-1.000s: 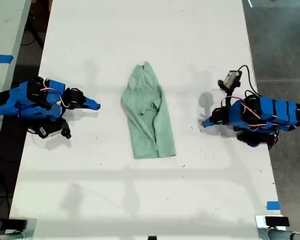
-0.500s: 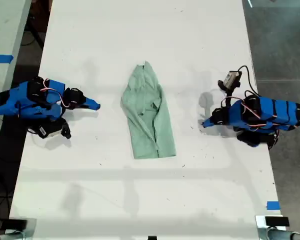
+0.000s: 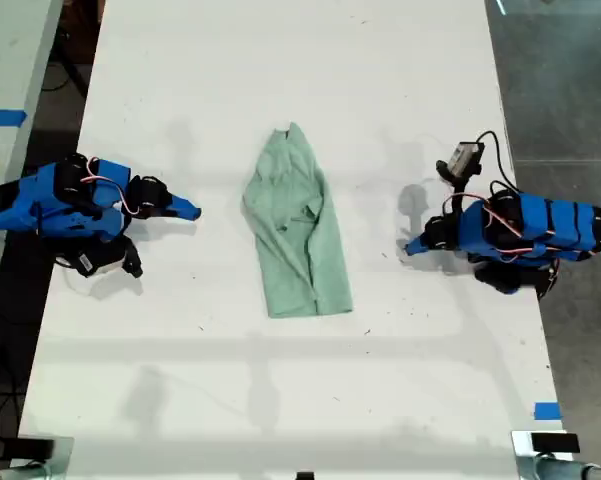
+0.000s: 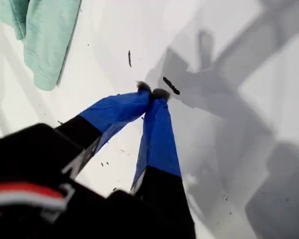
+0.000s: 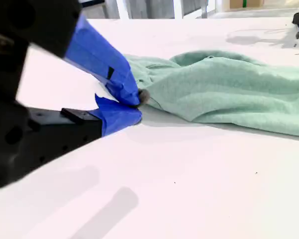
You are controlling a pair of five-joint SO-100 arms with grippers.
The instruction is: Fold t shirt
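T shirt (image 3: 296,230) between both grippers — clear of fingers (image 5: 120,79)

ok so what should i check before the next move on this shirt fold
1. t shirt lies on the table, free of both grippers: ok.
2. Shirt shape: a long narrow strip, wrinkled and a bit crooked. Neat enough for a further fold: cannot tell.
3. my first gripper open for a grasp: not ok. It is shut and empty, with its tips over bare table.
4. my second gripper open for a grasp: not ok. It is shut and empty, low beside the shirt's edge.
5. Bare table around the shirt to fold on: ok.
6. Wires or arms lying across the shirt: none, ok.
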